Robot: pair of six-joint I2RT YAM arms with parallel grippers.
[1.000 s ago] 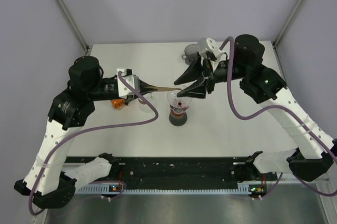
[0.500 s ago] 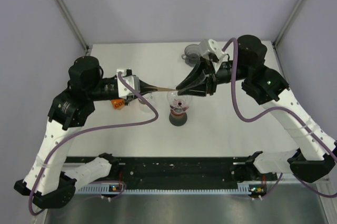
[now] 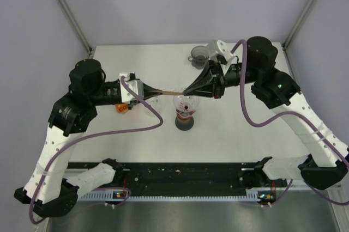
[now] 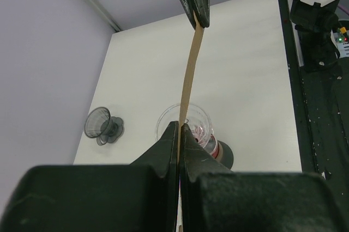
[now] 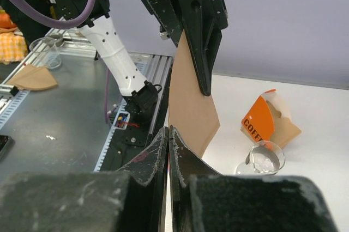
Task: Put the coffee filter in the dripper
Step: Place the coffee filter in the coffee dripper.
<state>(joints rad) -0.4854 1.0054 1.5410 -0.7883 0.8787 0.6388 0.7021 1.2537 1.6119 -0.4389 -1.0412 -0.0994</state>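
**Filter pinched at both ends above the dripper: handling notes**

Left hand [image 4: 179, 129]: clenched on the near edge of the coffee filter [image 4: 188, 77], fingers flat against the paper; right hand [image 5: 168, 132]: clenched on the opposite edge; the filter spans the gap between them, seen edge-on in the left wrist view, bowing slightly; it hangs clear of the desk [image 3: 245, 128], just above and behind the glass dripper [image 3: 185, 105], not yet inside it

Handling, as judged: brown paper, very light, thin and limp; folded flat, so it has to be opened into a cone before it will seat; liable to tear or crease if the two hands pull apart; best held near the rim or along the seam, with light pressure

Nearby: orange coffee box [image 5: 262, 118], well left of the dripper
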